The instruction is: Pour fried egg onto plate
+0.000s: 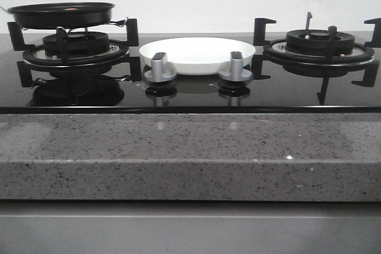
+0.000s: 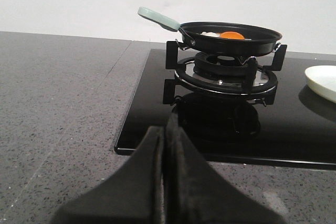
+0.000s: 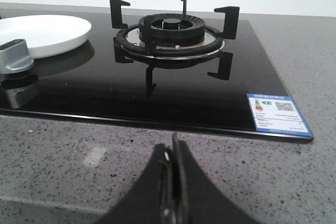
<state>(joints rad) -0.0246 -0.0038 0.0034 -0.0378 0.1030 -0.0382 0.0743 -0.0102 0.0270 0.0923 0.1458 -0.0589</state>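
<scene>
A black frying pan [image 1: 61, 13] sits on the left burner; it also shows in the left wrist view [image 2: 229, 38] with a pale green handle [image 2: 158, 18]. The fried egg [image 2: 226, 35] lies in it, white with an orange patch. The white plate [image 1: 196, 53] rests on the black hob between the burners, behind two knobs; its edge shows in the left wrist view [image 2: 321, 81] and it shows in the right wrist view [image 3: 50, 34]. My left gripper [image 2: 165, 132] is shut and empty over the grey counter before the hob. My right gripper [image 3: 172, 148] is shut and empty over the counter.
Two silver knobs [image 1: 159, 68] [image 1: 236, 66] stand in front of the plate. The right burner [image 1: 318, 46] has a bare black pan support. A blue-and-white label [image 3: 276, 113] is on the hob's corner. A speckled grey counter edge [image 1: 190, 153] runs along the front.
</scene>
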